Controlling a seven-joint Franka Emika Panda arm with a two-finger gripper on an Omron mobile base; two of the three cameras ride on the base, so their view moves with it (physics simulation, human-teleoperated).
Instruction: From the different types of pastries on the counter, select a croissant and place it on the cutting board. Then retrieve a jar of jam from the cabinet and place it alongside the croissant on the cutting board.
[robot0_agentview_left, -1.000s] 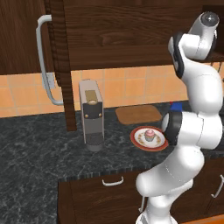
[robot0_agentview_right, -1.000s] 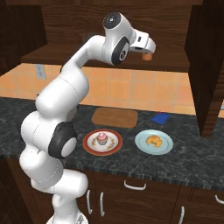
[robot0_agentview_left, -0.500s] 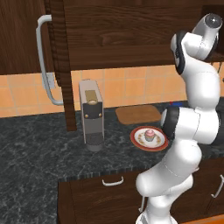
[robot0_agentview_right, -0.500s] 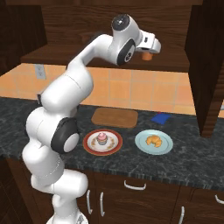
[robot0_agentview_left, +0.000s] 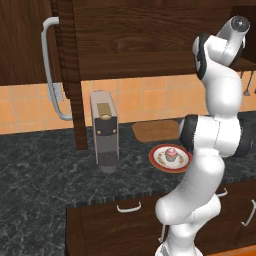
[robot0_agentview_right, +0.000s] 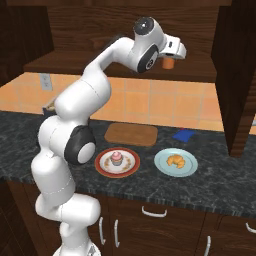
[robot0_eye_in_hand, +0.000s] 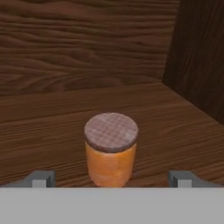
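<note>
On cabinet shelf (robot0_eye_in_hand: 183, 131), jam jar (robot0_eye_in_hand: 110, 151) upright, lid up, fingers (robot0_eye_in_hand: 43, 178) spread wide, ungripped.

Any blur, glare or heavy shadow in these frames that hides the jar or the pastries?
Hand view: soft, low-detail render, yet the jar reads clearly. Right base view: even light, croissant and cupcake sharp, cabinet interior dark. Left base view: no glare, arm covers part of the counter.

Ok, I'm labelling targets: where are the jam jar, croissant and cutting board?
jam jar (robot0_eye_in_hand: 110, 151), hand view, orange body
croissant (robot0_agentview_right: 175, 160), right base view, middle of pastry
cutting board (robot0_agentview_right: 131, 134), right base view, bare top
</note>
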